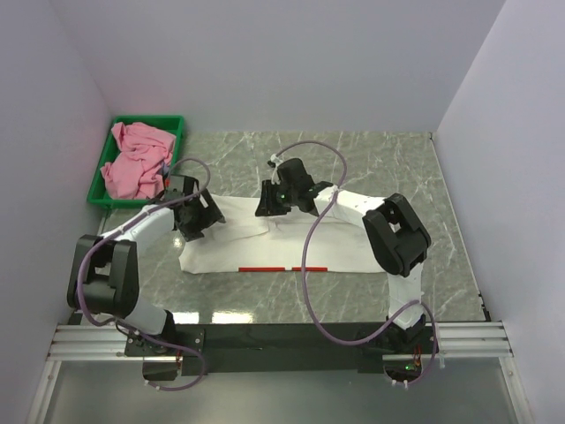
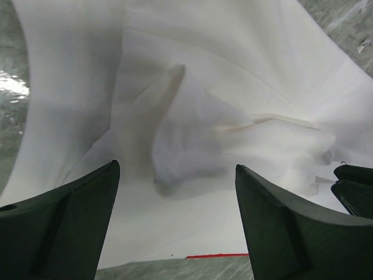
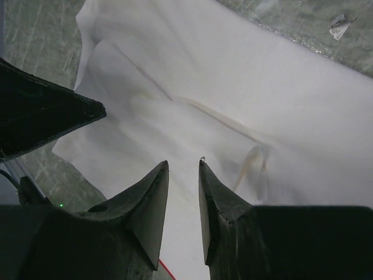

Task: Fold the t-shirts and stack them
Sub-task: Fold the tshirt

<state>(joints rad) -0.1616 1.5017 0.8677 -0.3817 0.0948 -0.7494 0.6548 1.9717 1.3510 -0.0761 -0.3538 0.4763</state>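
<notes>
The white t-shirt (image 1: 291, 243) lies partly folded on the table, a thin red edge of its graphic (image 1: 282, 268) showing along the front. My left gripper (image 1: 196, 221) hovers over its left end, jaws wide open and empty above rumpled white fabric (image 2: 233, 70). My right gripper (image 1: 267, 203) is over the shirt's back edge near the middle. Its jaws (image 3: 183, 163) stand a narrow gap apart with nothing between them, white cloth (image 3: 262, 87) below. The pink t-shirt (image 1: 137, 159) lies bunched in the green tray (image 1: 150, 119).
The green tray stands at the back left corner against the wall. The marble table (image 1: 397, 159) is bounded by white walls at left, back and right. The left gripper's finger (image 3: 52, 111) shows close beside the right gripper.
</notes>
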